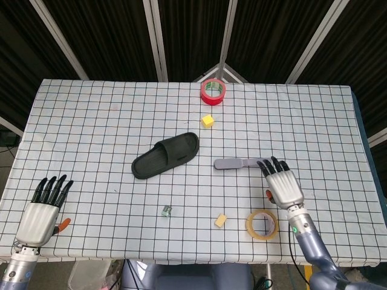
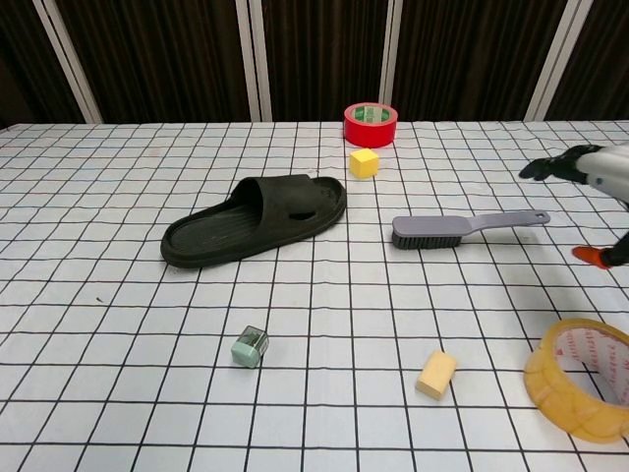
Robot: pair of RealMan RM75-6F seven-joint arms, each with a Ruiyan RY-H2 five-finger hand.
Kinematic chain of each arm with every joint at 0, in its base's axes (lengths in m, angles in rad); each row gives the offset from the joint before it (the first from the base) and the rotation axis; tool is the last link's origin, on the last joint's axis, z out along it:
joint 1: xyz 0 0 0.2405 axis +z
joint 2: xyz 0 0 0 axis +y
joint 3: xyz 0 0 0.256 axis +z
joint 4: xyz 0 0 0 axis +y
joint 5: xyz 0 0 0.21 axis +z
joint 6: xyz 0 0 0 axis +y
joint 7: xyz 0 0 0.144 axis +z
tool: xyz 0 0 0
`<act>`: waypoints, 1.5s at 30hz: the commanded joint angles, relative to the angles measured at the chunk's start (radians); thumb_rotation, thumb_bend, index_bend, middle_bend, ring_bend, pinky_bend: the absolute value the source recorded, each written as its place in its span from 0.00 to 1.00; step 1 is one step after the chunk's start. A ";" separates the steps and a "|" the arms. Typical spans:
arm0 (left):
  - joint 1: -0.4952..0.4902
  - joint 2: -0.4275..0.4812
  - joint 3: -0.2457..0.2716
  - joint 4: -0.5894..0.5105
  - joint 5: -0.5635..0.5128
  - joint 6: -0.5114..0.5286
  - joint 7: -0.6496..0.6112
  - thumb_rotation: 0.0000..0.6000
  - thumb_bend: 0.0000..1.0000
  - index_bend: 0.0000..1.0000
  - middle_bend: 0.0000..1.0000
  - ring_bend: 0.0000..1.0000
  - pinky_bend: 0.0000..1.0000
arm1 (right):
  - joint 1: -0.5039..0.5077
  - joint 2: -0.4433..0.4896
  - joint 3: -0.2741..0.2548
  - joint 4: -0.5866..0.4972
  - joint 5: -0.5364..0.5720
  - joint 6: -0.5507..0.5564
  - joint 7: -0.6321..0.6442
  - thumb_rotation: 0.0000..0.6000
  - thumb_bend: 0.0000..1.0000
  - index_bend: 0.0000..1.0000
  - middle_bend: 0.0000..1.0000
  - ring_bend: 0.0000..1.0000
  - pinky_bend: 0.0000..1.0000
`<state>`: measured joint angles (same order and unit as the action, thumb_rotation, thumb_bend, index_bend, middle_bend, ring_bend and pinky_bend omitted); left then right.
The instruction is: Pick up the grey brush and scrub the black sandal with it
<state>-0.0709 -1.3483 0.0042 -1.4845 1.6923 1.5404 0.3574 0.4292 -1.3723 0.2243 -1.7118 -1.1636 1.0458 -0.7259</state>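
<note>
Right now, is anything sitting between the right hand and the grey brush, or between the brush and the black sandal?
Nothing visible. The right hand is open above the grey brush handle, and only bare checkered cloth separates brush from black sandal.

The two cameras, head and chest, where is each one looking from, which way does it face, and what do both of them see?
Head view: high above the near edge, looking steeply down on the table; shows the left hand and right hand.
Chest view: low at the near edge, facing across the table toward the dark curtain; only the right hand shows.
Shared: black sandal, grey brush, red tape roll, right hand.
</note>
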 commanded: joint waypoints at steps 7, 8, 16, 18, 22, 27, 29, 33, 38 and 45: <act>-0.004 0.008 -0.019 -0.003 -0.045 -0.011 -0.011 0.97 0.09 0.00 0.00 0.00 0.06 | 0.146 -0.126 0.050 0.121 0.117 -0.077 -0.091 1.00 0.39 0.19 0.21 0.13 0.20; -0.005 0.010 -0.022 -0.004 -0.052 -0.013 -0.014 0.97 0.09 0.00 0.00 0.00 0.06 | 0.165 -0.136 0.055 0.134 0.134 -0.086 -0.099 1.00 0.39 0.19 0.21 0.13 0.20; -0.011 0.016 -0.034 -0.006 -0.082 -0.025 -0.021 0.97 0.09 0.00 0.00 0.00 0.06 | 0.261 -0.193 0.063 0.227 0.244 -0.144 -0.132 1.00 0.39 0.21 0.22 0.15 0.20; -0.013 0.016 -0.034 -0.006 -0.085 -0.027 -0.021 0.99 0.09 0.00 0.00 0.00 0.06 | 0.277 -0.203 0.060 0.242 0.255 -0.150 -0.133 1.00 0.39 0.21 0.22 0.16 0.21; -0.018 0.018 -0.038 -0.005 -0.099 -0.038 -0.021 0.99 0.09 0.00 0.00 0.00 0.06 | 0.308 -0.230 0.053 0.275 0.259 -0.158 -0.118 1.00 0.39 0.23 0.25 0.17 0.22; -0.024 0.018 -0.041 -0.004 -0.113 -0.049 -0.021 1.00 0.09 0.00 0.00 0.00 0.06 | 0.341 -0.260 0.039 0.308 0.257 -0.162 -0.110 1.00 0.39 0.29 0.28 0.19 0.23; -0.026 0.018 -0.043 -0.005 -0.118 -0.051 -0.022 1.00 0.09 0.00 0.00 0.00 0.05 | 0.352 -0.269 0.034 0.318 0.258 -0.159 -0.109 1.00 0.39 0.30 0.29 0.20 0.25; -0.028 0.020 -0.045 -0.005 -0.125 -0.053 -0.024 0.99 0.09 0.00 0.00 0.00 0.06 | 0.368 -0.283 0.027 0.338 0.259 -0.156 -0.100 1.00 0.39 0.30 0.29 0.21 0.25; -0.029 0.023 -0.046 -0.005 -0.130 -0.050 -0.027 0.99 0.09 0.00 0.00 0.00 0.06 | 0.391 -0.302 0.017 0.376 0.269 -0.165 -0.087 1.00 0.39 0.30 0.29 0.21 0.25; -0.030 0.026 -0.046 -0.006 -0.137 -0.048 -0.032 0.99 0.09 0.00 0.00 0.00 0.06 | 0.409 -0.311 0.008 0.403 0.273 -0.165 -0.070 1.00 0.39 0.31 0.30 0.21 0.25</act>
<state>-0.1007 -1.3222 -0.0418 -1.4901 1.5551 1.4920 0.3256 0.8367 -1.6825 0.2338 -1.3110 -0.8918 0.8813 -0.7977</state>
